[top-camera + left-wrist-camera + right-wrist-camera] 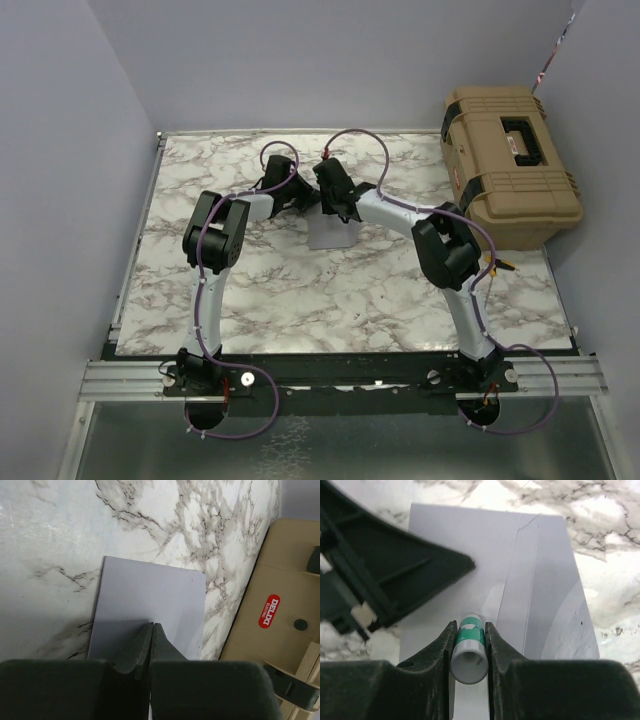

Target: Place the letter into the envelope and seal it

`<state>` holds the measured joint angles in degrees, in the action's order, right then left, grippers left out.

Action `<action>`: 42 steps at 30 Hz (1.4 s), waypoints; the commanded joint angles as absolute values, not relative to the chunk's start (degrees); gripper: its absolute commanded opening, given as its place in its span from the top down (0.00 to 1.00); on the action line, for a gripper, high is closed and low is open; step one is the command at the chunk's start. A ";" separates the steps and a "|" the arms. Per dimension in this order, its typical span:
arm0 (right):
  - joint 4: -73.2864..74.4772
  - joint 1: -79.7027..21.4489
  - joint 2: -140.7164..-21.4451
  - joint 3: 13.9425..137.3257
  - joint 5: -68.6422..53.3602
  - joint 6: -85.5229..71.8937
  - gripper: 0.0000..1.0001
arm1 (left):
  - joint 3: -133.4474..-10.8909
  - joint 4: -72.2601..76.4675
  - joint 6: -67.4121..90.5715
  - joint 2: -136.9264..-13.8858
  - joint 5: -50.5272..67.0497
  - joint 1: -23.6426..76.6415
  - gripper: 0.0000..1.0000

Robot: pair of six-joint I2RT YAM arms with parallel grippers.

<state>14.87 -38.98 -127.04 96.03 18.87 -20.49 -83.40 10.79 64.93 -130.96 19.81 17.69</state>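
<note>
The grey-lavender envelope (331, 236) lies flat on the marble table, just in front of both grippers. My left gripper (153, 625) is shut with nothing between its fingers, and its tips point down onto the envelope (150, 592). My right gripper (470, 624) is shut on a white and green glue stick (469, 655), whose far end points at the envelope (550, 580) beside a crease line. The left gripper (395, 575) shows as a dark shape just left of the stick. In the top view the left gripper (300, 200) and right gripper (344, 212) stand close together. The letter shows in no view.
A tan toolbox (510, 165) stands at the table's back right corner, and it also shows to the right of the envelope as the toolbox (285, 625) in the left wrist view. The marble table (350, 300) ends at a metal rail near the arm bases.
</note>
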 commanded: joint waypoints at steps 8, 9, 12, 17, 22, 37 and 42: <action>25.02 -36.52 -134.94 102.65 20.74 -21.64 1.00 | -79.45 -0.90 61.42 -136.47 15.38 16.79 1.00; 25.37 -36.67 -134.34 102.05 19.41 -21.58 1.00 | -79.45 -0.88 61.43 -136.49 15.33 16.79 1.00; 24.20 -37.35 -131.53 97.45 17.33 -21.69 1.00 | -79.54 -0.88 61.80 -136.56 15.04 16.79 1.00; 26.15 -38.39 -127.04 91.65 14.68 -25.18 1.00 | -79.10 -0.88 63.02 -136.68 14.35 16.79 1.00; 24.55 -39.12 -123.19 87.68 10.20 -24.35 1.00 | -78.53 -0.90 63.95 -136.71 14.04 16.79 1.00; 22.46 -41.25 -117.55 88.41 16.57 -22.50 1.00 | -78.29 -0.90 63.62 -136.69 14.47 16.79 1.00; 19.65 -41.29 -115.98 88.14 16.30 -22.43 1.00 | -78.65 -0.95 63.46 -136.67 14.93 16.79 1.00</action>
